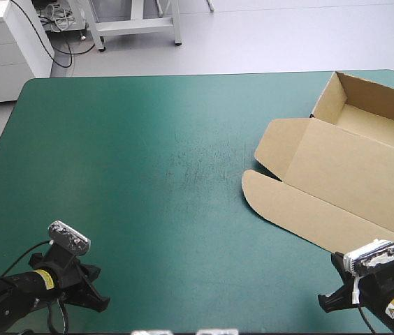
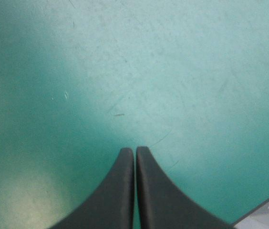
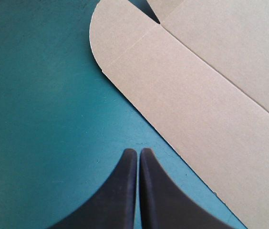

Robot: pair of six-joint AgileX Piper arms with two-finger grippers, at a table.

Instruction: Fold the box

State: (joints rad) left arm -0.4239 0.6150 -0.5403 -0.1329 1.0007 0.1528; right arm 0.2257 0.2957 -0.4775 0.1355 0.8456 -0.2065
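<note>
The box (image 1: 337, 174) (lid flat) lies just ahead of the right gripper (image 3: 135, 151)

The teal-green cover (image 1: 134, 174) lies bare across its left and middle, from near edge to far edge. The only obstacle is the brown box (image 1: 351, 150) on the right. Its tray walls (image 1: 327, 98) stand raised at the far right corner (the lid (image 1: 309, 188) lies flat). The right gripper (image 3: 138, 150), fingers pressed together, sits just beside the lid's edge. Ahead of the left gripper (image 2: 135, 149) there is open cover.
</note>
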